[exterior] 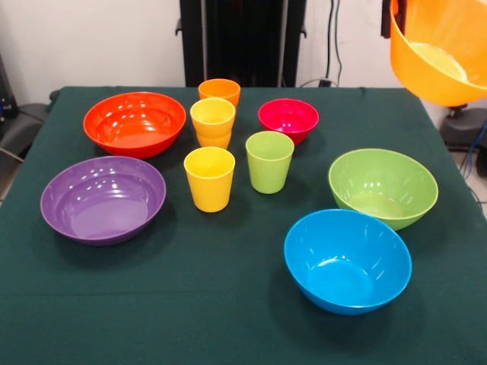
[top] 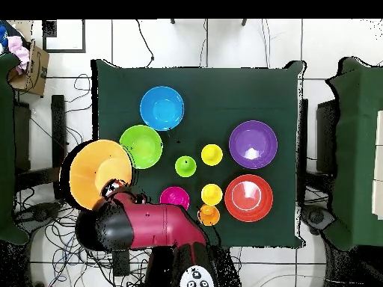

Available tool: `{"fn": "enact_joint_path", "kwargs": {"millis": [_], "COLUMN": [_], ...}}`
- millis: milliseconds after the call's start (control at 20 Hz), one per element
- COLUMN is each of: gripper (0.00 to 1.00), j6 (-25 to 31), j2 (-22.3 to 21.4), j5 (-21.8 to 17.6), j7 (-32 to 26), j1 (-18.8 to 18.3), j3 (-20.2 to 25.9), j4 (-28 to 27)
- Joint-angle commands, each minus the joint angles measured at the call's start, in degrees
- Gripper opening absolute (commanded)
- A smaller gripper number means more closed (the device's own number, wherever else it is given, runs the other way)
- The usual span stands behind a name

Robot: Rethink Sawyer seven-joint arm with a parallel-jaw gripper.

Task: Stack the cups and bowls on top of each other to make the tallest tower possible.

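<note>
Nearest the front camera, the blue bowl sits on the green table, the lime green bowl just behind it and the purple bowl off to the left. Mid-table stand a yellow cup and a lime green cup. Further back are the stacked yellow and orange cups, another orange cup, the red-orange bowl and the magenta bowl. Up top right, the large orange bowl hangs tilted in the air beyond the table edge, at the arm. The jaws are closed on its rim.
</note>
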Motion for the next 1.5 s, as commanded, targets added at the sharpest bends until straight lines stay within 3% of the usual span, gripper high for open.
{"fn": "enact_joint_path", "kwargs": {"millis": [50, 350, 450, 700, 1100, 1500], "gripper": [0.00, 0.00, 0.00, 0.00, 0.00, 0.00], "j6": [6.31, 0.62, 0.19, 1.81, 0.71, -0.42], "j2": [5.31, 14.09, 15.11, 14.75, 18.89, 19.78], "j5": [-2.07, -6.08, -6.81, -7.80, -10.74, -13.13], "j7": [-1.72, -2.41, -2.80, -3.85, -5.24, -3.81], "j1": [-1.04, 0.15, -0.22, -2.00, -4.02, -4.09], "j3": [3.66, 1.63, 1.83, 2.99, 4.36, 3.90], "j4": [-9.01, -14.61, -15.47, -15.98, -19.28, -19.99]}}
